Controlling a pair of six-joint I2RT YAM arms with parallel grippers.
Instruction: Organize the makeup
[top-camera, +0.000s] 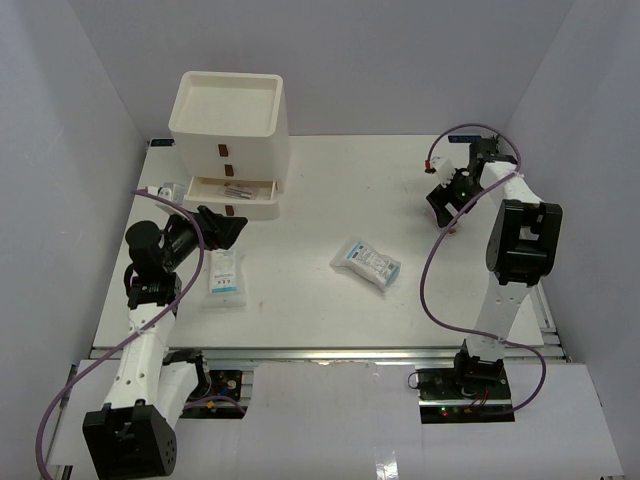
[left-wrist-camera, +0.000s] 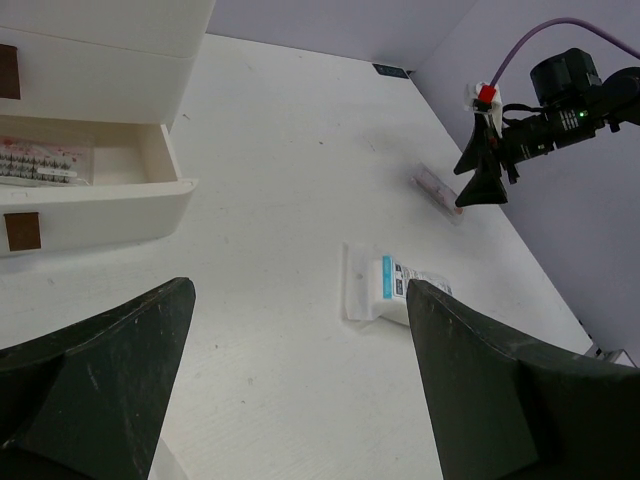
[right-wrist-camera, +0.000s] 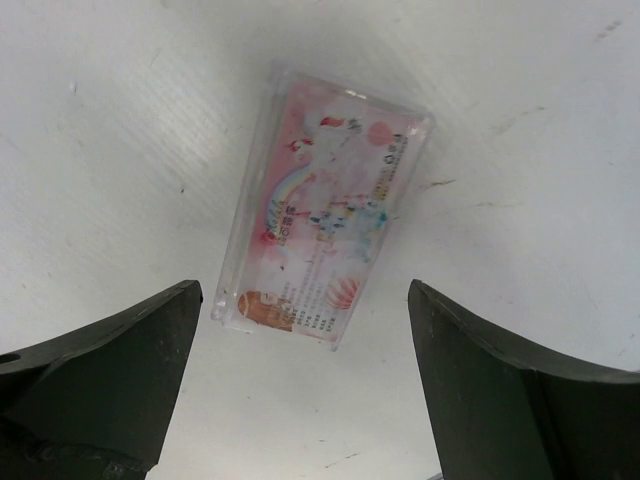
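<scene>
Right gripper (right-wrist-camera: 303, 290): closest to your wrist lens. Its dark fingers (right-wrist-camera: 100, 380) fill the lower corners of the frame, spread wide and gripping nothing.
Pink-white packet (right-wrist-camera: 325, 205): flat on the table (top-camera: 330, 180), at a slant in the upper middle of that frame. It sits in line with the gap between those fingers, and neither finger is closed on it.
Left gripper (left-wrist-camera: 298, 290): released and empty. You see it at the left of the top view, just below the drawer box.
White-blue sachet pack (top-camera: 366, 263): near the centre of the top view, apart from both of your arms.
Second sachet pack (top-camera: 225, 275): at the left of the top view, just below the Left gripper.
Drawer box (top-camera: 230, 130): upper left of the top view. One drawer (left-wrist-camera: 100, 190) stands open, with a flat printed pack (left-wrist-camera: 40, 160) lying inside.
</scene>
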